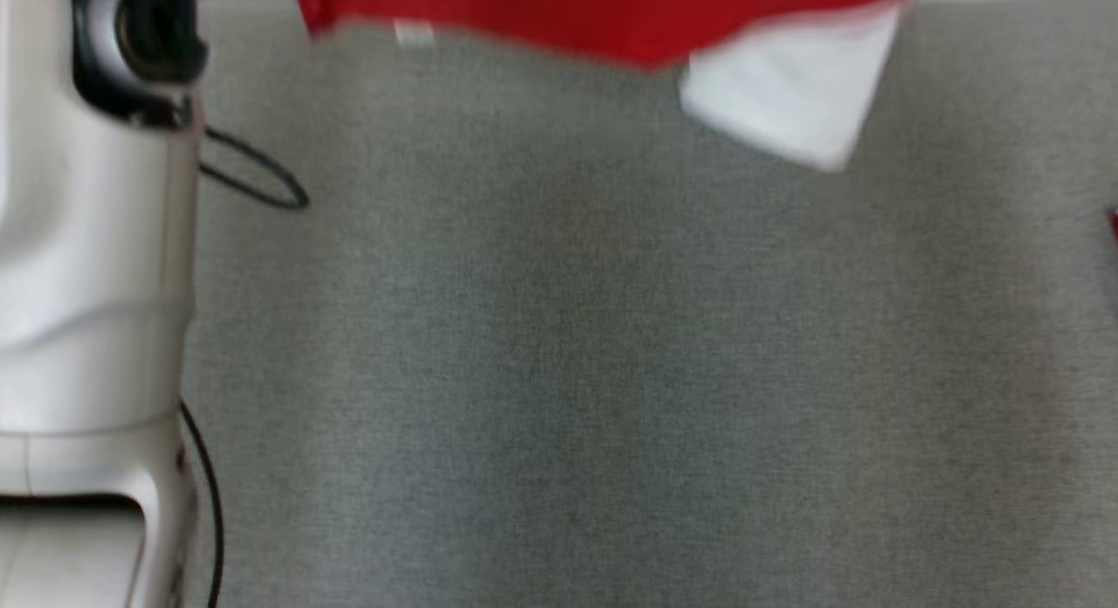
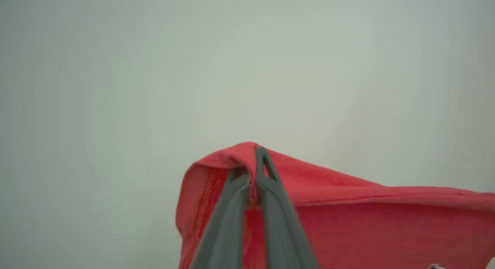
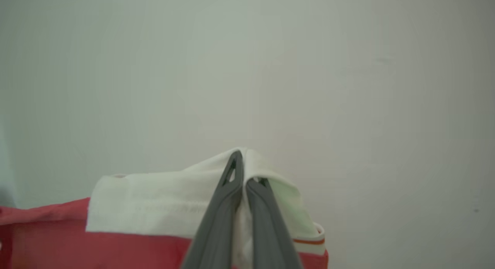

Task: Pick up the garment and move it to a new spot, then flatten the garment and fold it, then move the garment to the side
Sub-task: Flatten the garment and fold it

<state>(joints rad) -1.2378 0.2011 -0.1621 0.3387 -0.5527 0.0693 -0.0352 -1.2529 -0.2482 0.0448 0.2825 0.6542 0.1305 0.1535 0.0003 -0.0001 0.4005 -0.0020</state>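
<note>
Grey woven surface [image 1: 611, 372] spread below. Red garment [image 1: 568, 18] hung at head view's top edge, white sleeve [image 1: 786, 101] dangling. Left gripper [image 2: 251, 162] pinched red hem; right gripper [image 3: 244, 166] pinched sleeve. Best approach seemed: level pinches, taut cloth, trailing edge laid first.

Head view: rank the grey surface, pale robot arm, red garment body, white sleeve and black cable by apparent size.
Largest first:
grey surface
pale robot arm, close to camera
red garment body, cropped at top
white sleeve
black cable
</note>
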